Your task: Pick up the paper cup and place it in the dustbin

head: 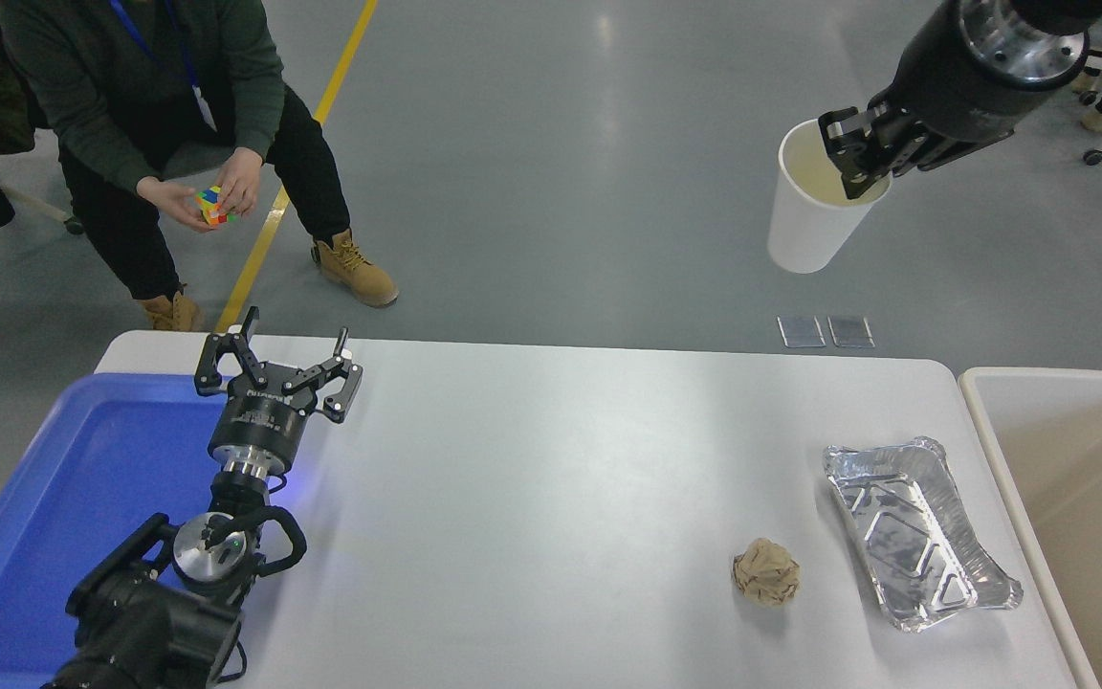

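The white paper cup hangs high in the air at the upper right, well above the table and tilted slightly. My right gripper is shut on its rim, one finger inside the cup and one outside. The beige dustbin stands at the table's right end, below and to the right of the cup. My left gripper is parked open at the lower left, above the blue tray's edge.
A blue tray lies at the left. A silver foil tray and a crumpled brown paper ball sit on the white table near the dustbin. A person crouches beyond the far left corner holding a colour cube.
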